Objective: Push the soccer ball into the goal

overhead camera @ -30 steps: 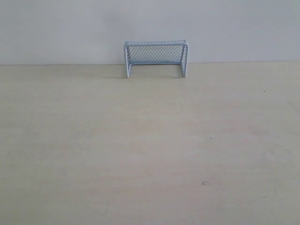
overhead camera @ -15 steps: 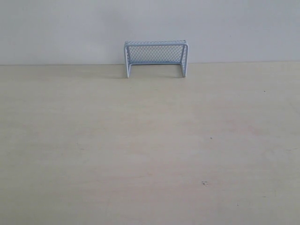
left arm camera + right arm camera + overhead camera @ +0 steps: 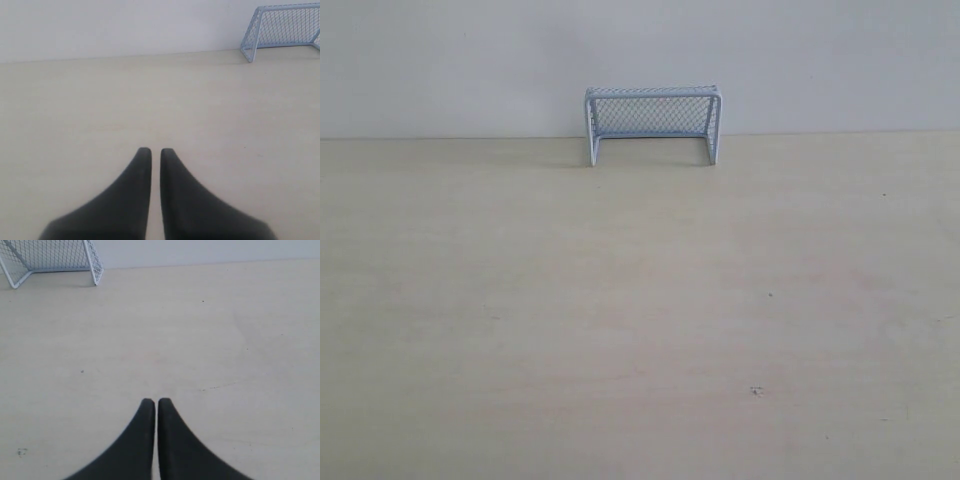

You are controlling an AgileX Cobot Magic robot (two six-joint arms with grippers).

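The white-framed goal (image 3: 653, 124) with pale mesh stands at the far edge of the table against the wall, its mouth facing the table. It also shows in the left wrist view (image 3: 282, 29) and the right wrist view (image 3: 50, 260). No soccer ball shows in any view. My left gripper (image 3: 155, 152) is shut with only a thin slit between its black fingers, nothing held. My right gripper (image 3: 157, 402) is shut too, empty. Both hover over bare table well short of the goal. Neither gripper appears in the exterior view.
The pale wooden table (image 3: 640, 320) meets a plain white wall (image 3: 440, 60) at the back. A few small dark specks (image 3: 756, 390) mark the surface.
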